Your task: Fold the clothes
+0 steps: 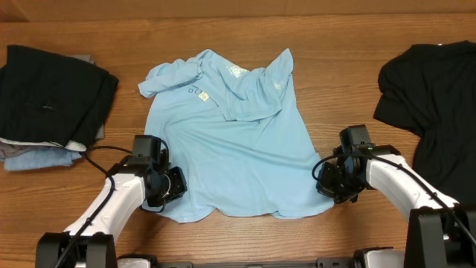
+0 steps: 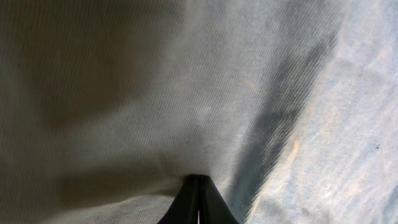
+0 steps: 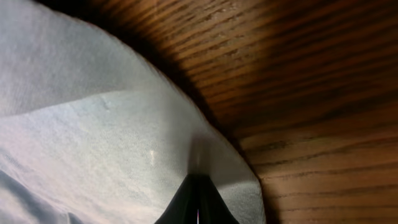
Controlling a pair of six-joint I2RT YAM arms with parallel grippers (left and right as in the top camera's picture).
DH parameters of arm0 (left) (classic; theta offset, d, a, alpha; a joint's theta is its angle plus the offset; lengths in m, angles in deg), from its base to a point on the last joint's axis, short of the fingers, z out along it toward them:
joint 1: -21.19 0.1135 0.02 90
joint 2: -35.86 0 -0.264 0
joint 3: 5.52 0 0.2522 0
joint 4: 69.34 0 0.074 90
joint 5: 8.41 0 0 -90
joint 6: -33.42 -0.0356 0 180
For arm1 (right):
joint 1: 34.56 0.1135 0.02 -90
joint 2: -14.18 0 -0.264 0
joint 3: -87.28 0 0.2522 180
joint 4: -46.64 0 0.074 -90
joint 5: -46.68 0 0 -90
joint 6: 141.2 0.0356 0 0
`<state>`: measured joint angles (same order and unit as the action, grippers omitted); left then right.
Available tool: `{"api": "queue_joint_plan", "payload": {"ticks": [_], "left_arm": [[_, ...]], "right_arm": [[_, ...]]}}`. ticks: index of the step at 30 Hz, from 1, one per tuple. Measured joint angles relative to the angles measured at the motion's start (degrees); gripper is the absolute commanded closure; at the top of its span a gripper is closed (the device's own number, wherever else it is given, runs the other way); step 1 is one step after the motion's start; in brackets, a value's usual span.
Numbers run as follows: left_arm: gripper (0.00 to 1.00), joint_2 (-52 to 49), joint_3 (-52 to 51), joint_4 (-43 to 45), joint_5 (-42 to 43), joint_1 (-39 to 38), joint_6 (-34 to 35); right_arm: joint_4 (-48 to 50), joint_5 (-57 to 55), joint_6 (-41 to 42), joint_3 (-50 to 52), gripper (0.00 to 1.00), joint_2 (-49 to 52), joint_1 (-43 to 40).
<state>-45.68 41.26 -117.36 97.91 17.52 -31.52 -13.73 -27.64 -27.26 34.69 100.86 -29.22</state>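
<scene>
The left gripper [image 1: 167, 187] and right gripper [image 1: 333, 181] are nearest, each clamped on a bottom corner of the sky-blue T-shirt [image 1: 230, 141], which lies spread mid-table [image 1: 335, 67]; farther back, a folded pile [image 1: 44, 97] sits left and a black shirt [image 1: 439, 97] right

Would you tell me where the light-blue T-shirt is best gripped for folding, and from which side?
The two hem corners of the T-shirt, from the near edge: the hem lies spread toward the arms, where the left claw and right claw pinch it.
</scene>
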Motion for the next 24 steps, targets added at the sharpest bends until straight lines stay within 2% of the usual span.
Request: {"api": "queue_joint_plan", "payload": {"ticks": [1, 4, 7, 13, 20, 21, 24], "left_arm": [[0.88, 0.0, 0.0, -0.2, 0.0, 0.0, 0.4], [0.85, 0.0, 0.1, -1.9, 2.2, 0.0, 1.2], [0.86, -0.6, -0.3, -5.4, 6.8, 0.0, 1.4], [0.89, -1.2, -1.1, -9.4, 9.6, 0.0, -0.7], [0.92, -1.4, -1.3, -13.6, 8.5, 0.0, -3.4], [0.96, -1.4, -1.2, -15.1, 7.7, 0.0, -3.7], [0.96, -1.8, 0.3, -20.1, 4.6, 0.0, -4.5]], "right_arm": [[0.0, 0.0, 1.1, 0.0, 0.96, 0.0, 0.0], [-3.7, 0.0, 3.9, 0.0, 0.96, 0.0, 0.0], [-8.5, 0.0, 5.1, 0.5, 0.96, 0.0, 0.0], [-11.3, -0.6, 5.4, 0.7, 0.96, 0.0, 0.0], [-11.4, -3.3, 5.4, 0.7, 0.96, 0.0, 0.0], [-11.6, -3.7, 5.4, 0.6, 0.96, 0.0, 0.0], [-13.5, -4.5, 5.4, -1.1, 0.96, 0.0, 0.0]]}}
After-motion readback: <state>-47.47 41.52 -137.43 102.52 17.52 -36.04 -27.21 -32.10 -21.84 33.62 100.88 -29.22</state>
